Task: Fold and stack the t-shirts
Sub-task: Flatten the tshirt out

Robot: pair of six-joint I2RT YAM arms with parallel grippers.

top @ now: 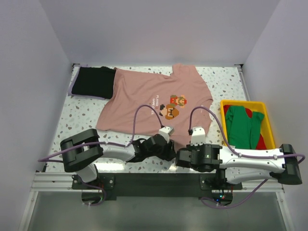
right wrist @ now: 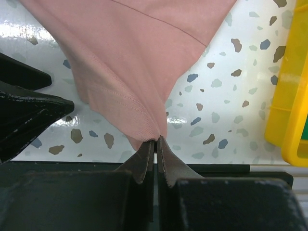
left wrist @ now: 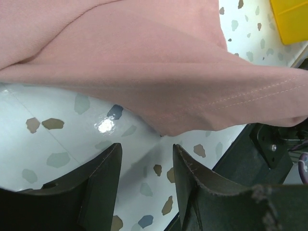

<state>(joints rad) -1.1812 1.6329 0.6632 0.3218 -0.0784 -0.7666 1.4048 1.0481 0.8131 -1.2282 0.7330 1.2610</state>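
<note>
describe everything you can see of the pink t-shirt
Dusty-pink knit t-shirt, short-sleeved, pixel-art figures and white text on the chest. It lies spread chest-up on the speckled table, one hem corner against a black shirt. Its near sleeve is bunched and lifted: the right gripper is shut on it, while the left gripper stands open, clear of it.

I have bare table [top: 79,120] left of the pink shirt [top: 144,89] and between it and the yellow bin [top: 243,102] — passable. The black shirt [top: 94,82] fills the far-left corner; left arm [top: 115,150] and right arm [top: 250,161] crowd the near sleeve.
</note>
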